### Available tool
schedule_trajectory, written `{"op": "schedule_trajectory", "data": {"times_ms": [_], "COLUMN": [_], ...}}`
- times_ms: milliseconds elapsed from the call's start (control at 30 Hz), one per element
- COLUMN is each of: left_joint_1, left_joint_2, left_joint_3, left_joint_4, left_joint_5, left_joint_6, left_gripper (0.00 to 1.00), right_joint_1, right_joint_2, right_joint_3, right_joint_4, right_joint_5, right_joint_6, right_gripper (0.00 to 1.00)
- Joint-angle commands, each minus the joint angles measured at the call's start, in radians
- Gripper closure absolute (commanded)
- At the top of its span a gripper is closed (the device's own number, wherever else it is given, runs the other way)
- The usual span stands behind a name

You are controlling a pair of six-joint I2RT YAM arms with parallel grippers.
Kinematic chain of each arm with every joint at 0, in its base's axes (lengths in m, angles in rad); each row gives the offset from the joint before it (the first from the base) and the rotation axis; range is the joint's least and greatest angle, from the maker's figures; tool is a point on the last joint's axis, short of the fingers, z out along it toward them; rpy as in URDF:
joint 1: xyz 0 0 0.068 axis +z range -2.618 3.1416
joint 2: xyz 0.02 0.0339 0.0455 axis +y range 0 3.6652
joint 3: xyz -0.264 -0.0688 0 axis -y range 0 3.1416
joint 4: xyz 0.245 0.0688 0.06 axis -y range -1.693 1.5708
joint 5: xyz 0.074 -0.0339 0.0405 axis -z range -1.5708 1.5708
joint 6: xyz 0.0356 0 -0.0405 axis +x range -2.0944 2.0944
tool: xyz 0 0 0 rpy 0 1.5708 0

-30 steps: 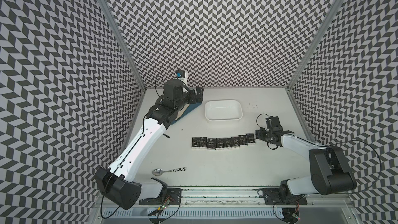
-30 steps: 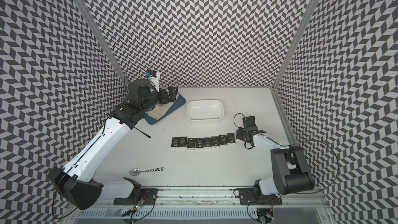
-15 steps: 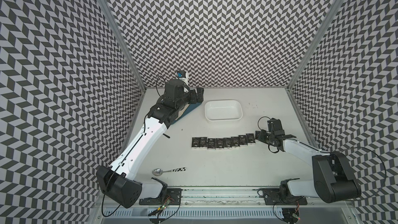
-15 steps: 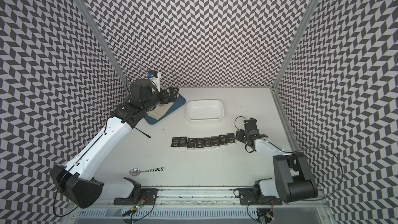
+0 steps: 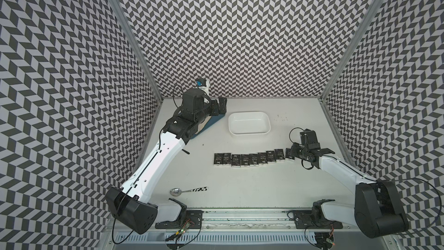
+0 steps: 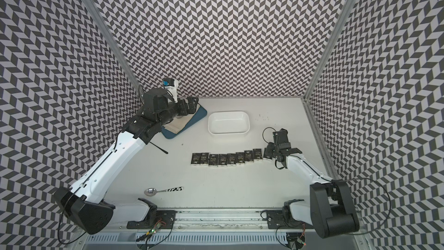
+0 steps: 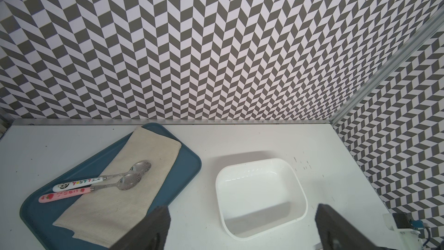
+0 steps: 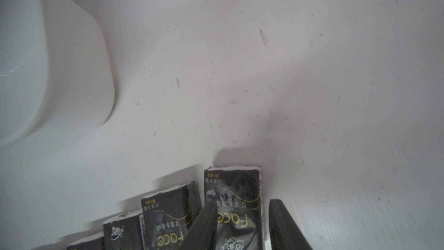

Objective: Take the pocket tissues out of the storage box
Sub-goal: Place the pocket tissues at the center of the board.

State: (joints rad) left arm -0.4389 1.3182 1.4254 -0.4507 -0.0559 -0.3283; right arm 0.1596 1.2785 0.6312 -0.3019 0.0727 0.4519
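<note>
The white storage box [image 5: 249,133] [image 6: 228,132] [image 7: 219,196] [image 8: 24,68] sits at the back middle of the table with nothing in it. Several black pocket tissues [image 5: 253,159] [image 6: 231,159] lie in a row on the table in front of it. My right gripper [image 5: 292,154] [image 6: 270,153] [image 8: 242,215] is low over the rightmost packet [image 8: 233,188], which lies flat on the table. Its fingers straddle that packet, with a thin gap on one side. My left gripper [image 5: 223,103] [image 6: 192,104] [image 7: 242,227] hangs wide open and empty at the back left.
A blue tray [image 7: 185,171] [image 6: 192,121] with a beige cloth and two spoons [image 7: 101,183] lies under my left arm. Another spoon [image 5: 187,190] lies near the front edge.
My right gripper rose a little at the row's right end. A packet now lies there between its fingers, and the jaws have widened. The left arm has hardly moved.
</note>
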Motion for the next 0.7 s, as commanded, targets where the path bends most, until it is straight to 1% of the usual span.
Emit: {"op": "schedule_trajectory", "data": {"times_ms": [0, 267, 433, 600, 667], "left_joint_1": [-0.006, -0.006, -0.005, -0.006, -0.006], "left_joint_2": [-0.033, -0.03, -0.027, -0.025, -0.022], "left_joint_3": [0.017, 0.016, 0.015, 0.009, 0.009], "left_joint_4": [0.001, -0.008, -0.005, -0.003, -0.003], "left_joint_5": [-0.006, -0.016, -0.016, -0.024, -0.025], "left_joint_6": [0.0, 0.008, 0.008, 0.012, 0.011], "left_gripper": [0.01, 0.01, 0.01, 0.01, 0.01], "right_joint_1": [0.004, 0.001, -0.002, 0.0, 0.0], "right_joint_2": [0.021, 0.048, 0.083, 0.108, 0.117], "right_joint_3": [-0.011, -0.057, -0.057, -0.056, -0.052], "right_joint_4": [0.021, 0.08, 0.096, 0.128, 0.127], "right_joint_5": [0.006, 0.0, -0.016, -0.082, -0.088], "right_joint_6": [-0.006, 0.017, 0.008, -0.037, -0.041], "right_gripper": [0.59, 0.59, 0.59, 0.61, 0.62]}}
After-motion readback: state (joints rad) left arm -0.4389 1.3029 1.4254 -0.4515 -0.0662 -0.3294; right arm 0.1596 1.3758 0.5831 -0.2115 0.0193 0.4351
